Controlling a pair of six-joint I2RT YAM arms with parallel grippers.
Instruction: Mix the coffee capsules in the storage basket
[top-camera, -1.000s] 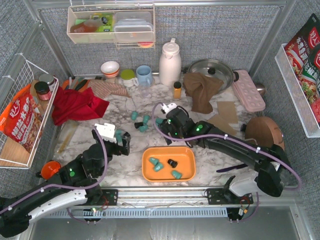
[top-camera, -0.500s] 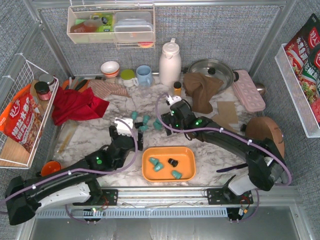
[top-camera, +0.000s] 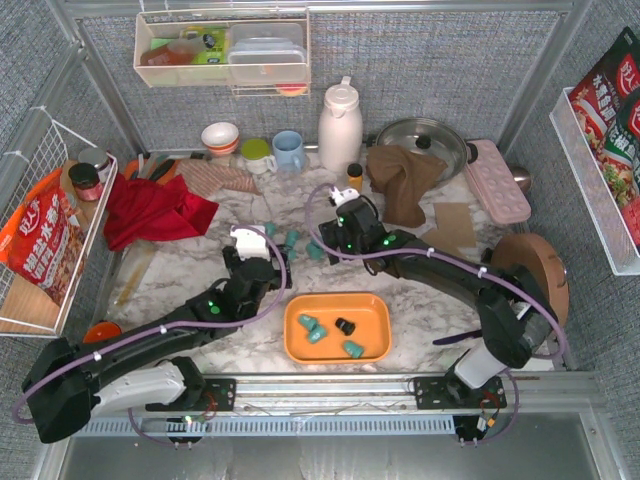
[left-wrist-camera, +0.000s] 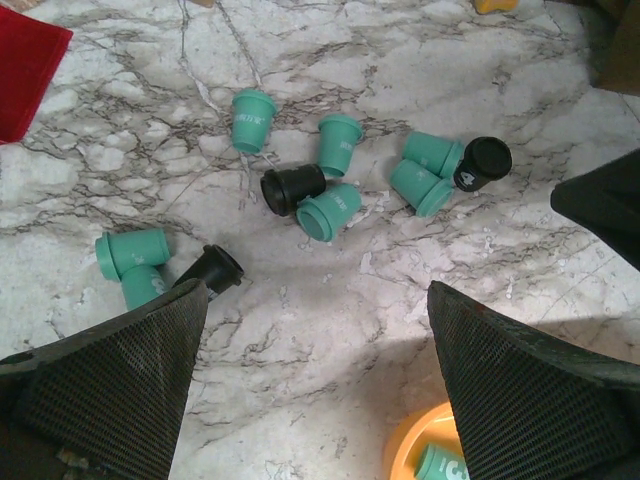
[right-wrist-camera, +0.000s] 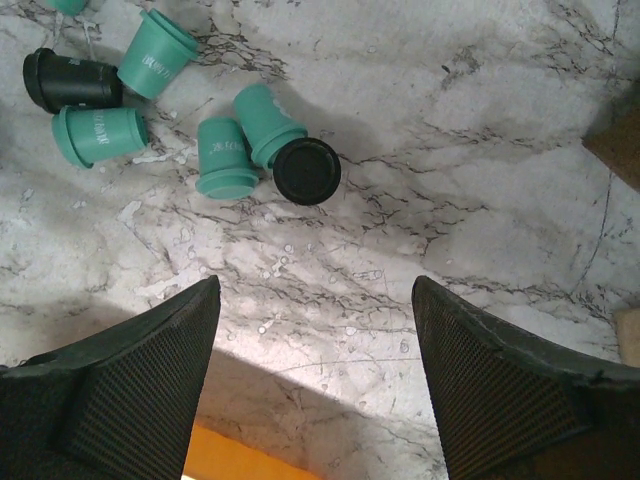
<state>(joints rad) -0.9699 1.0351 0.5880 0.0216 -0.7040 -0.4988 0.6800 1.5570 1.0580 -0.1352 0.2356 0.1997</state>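
The orange storage basket (top-camera: 375, 310) lies at the front middle of the marble table and holds three teal capsules (top-camera: 311, 328) and one black one (top-camera: 344, 325). Several more teal and black capsules (top-camera: 292, 238) lie loose just behind it. In the left wrist view they show as a teal capsule (left-wrist-camera: 328, 210), a black one (left-wrist-camera: 292, 188) and others; the basket corner (left-wrist-camera: 425, 448) is at the bottom. My left gripper (left-wrist-camera: 315, 292) is open and empty, short of the loose capsules. My right gripper (right-wrist-camera: 315, 285) is open and empty, above bare marble near a black capsule (right-wrist-camera: 307, 171).
A small orange-yellow bottle (top-camera: 354, 178), a white jug (top-camera: 339, 125), cups and a pot stand at the back. A red cloth (top-camera: 150, 210) lies at the left, a brown cloth (top-camera: 402, 180) behind the right arm. Wire baskets hang on both side walls.
My left arm has swung forward and right, bringing its gripper up to the loose capsules beside the basket. My right gripper has shifted slightly back over them.
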